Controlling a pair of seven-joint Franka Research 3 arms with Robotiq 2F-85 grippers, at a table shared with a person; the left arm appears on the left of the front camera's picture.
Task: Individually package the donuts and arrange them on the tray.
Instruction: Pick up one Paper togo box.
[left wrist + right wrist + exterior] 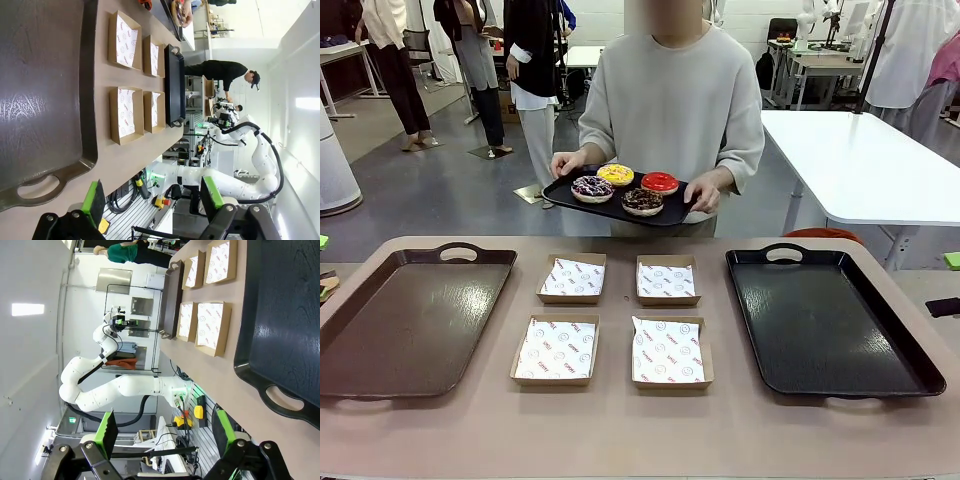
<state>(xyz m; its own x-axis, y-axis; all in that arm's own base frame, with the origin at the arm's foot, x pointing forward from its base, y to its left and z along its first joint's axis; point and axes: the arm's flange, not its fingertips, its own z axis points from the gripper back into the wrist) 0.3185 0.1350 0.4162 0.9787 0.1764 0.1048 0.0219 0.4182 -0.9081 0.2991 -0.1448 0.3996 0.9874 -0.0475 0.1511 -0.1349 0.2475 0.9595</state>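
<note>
Donuts (625, 188): upper centre, on person's tray (610, 209); probably soft, light, icing smears; I'd pinch the bare sides gently.
My left gripper (152, 196): wide, empty.
My right gripper (165, 429): wide, empty.

Grey floor (450, 190), white walls (300, 75), white tables (865, 165) behind.

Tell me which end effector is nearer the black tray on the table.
Right. The right end effector hangs open just off the near handle of the black tray; the left end effector is beside the brown tray, beyond the four boxes.
</note>
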